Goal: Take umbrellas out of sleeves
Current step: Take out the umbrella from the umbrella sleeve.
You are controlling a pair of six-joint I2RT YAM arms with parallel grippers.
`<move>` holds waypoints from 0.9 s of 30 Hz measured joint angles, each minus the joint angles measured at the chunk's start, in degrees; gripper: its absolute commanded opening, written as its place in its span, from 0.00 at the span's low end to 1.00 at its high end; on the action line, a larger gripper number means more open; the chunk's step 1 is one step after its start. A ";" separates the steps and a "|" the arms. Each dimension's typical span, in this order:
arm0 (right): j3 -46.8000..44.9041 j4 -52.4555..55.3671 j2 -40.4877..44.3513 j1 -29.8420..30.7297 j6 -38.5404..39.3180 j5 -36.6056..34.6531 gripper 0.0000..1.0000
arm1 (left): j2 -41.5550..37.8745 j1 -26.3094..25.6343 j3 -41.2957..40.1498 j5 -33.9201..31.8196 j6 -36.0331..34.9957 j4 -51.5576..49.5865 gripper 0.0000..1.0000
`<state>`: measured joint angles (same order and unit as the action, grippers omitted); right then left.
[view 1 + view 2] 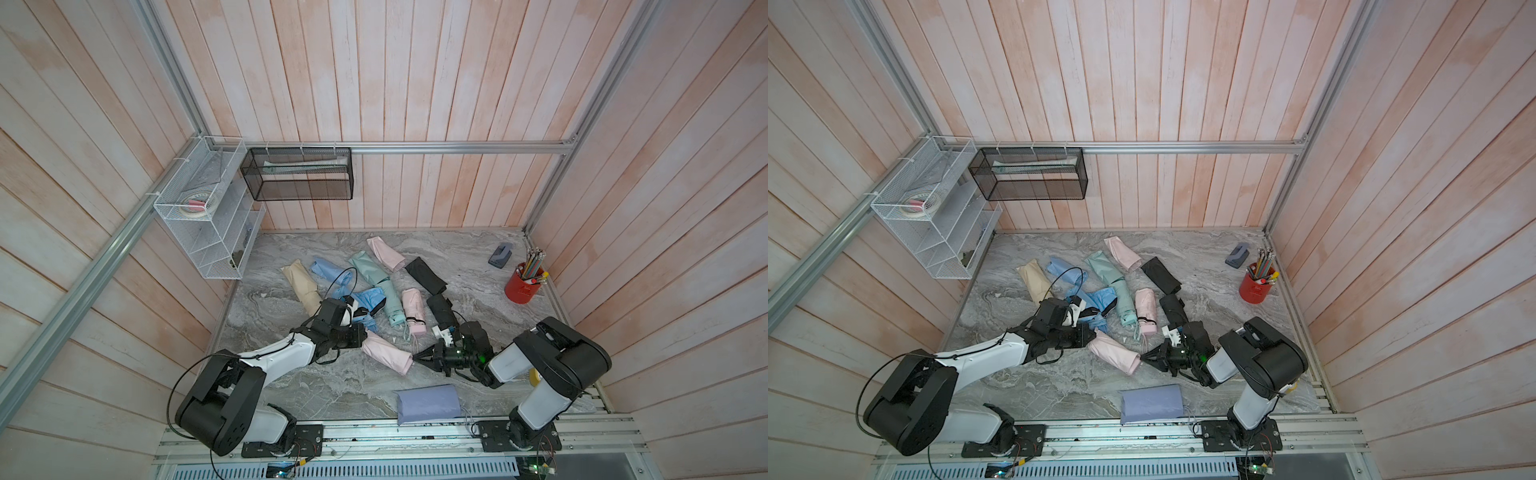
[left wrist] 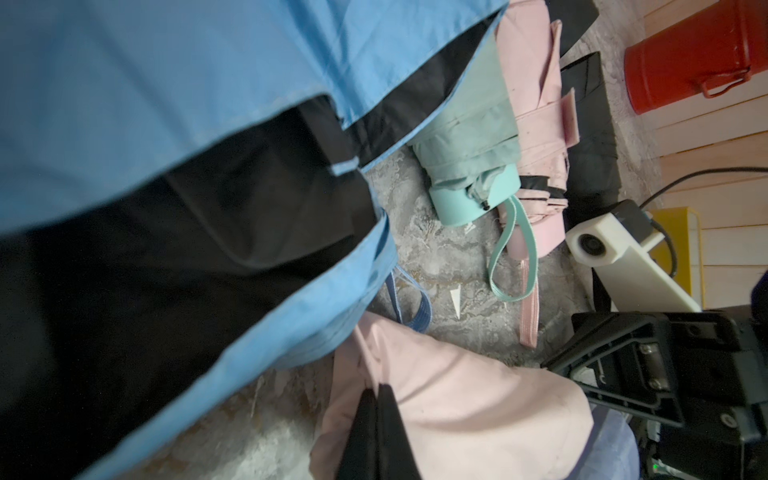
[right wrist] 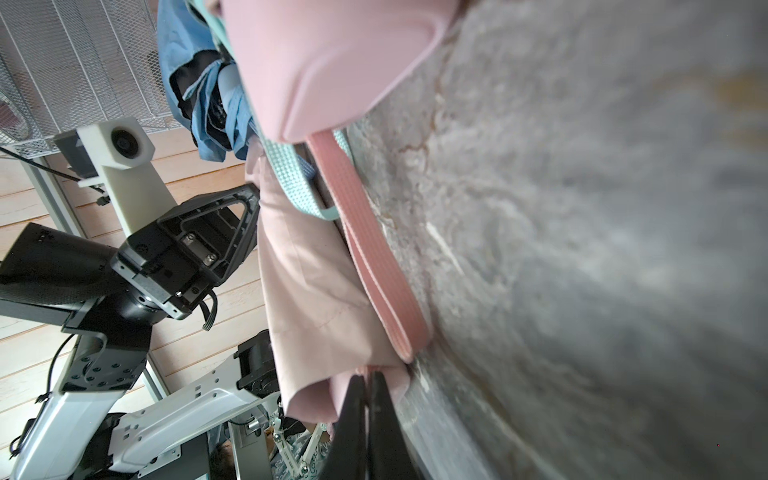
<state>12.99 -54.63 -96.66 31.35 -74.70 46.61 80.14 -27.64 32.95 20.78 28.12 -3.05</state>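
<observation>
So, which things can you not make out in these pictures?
- Inside the smooth pale pink fabric sleeve: its own cloth hides it, all views.
- Near end of the beige fabric roll: left arm covers it, both top views.
- Items in the white wire basket: too small, both top views.
- Grey marble tabletop, right wrist view: blurred.

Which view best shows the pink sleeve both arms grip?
A top view: the whole pink sleeve shows, held between left and right jaws. Each wrist view sees it foreshortened, from its own pinched end.
</observation>
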 measured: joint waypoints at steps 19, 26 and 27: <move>5.84 35.06 19.15 -1.57 21.90 -8.79 0.00 | -0.76 2.23 0.00 1.11 -0.52 -2.73 0.00; 5.84 41.55 20.28 -2.05 25.51 -10.56 0.00 | -0.76 2.25 0.00 1.31 -0.52 -3.61 0.00; 5.84 42.12 20.41 -2.08 25.81 -10.82 0.00 | -0.76 2.29 0.00 1.33 -0.52 -3.63 0.00</move>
<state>18.83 -12.51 -76.25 29.28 -48.88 35.79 79.37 -25.34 32.95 22.11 27.59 -6.68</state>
